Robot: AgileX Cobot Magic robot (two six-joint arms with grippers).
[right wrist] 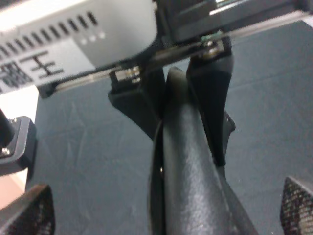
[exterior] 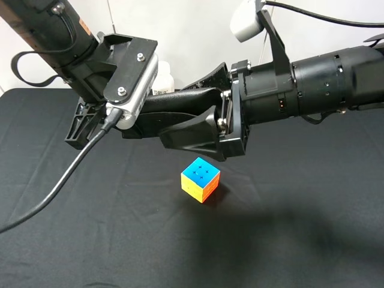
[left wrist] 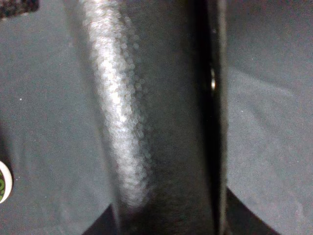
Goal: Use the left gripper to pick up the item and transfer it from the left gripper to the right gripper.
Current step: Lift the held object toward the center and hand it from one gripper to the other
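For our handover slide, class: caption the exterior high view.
Left gripper holds the pouch between open fingers of the right gripper; puzzle cube on the table.

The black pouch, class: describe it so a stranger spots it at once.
Start at the black table. Above it, the pouch runs from the left gripper into the right gripper. Unlike the multicoloured cube below, it is long, flat and black.
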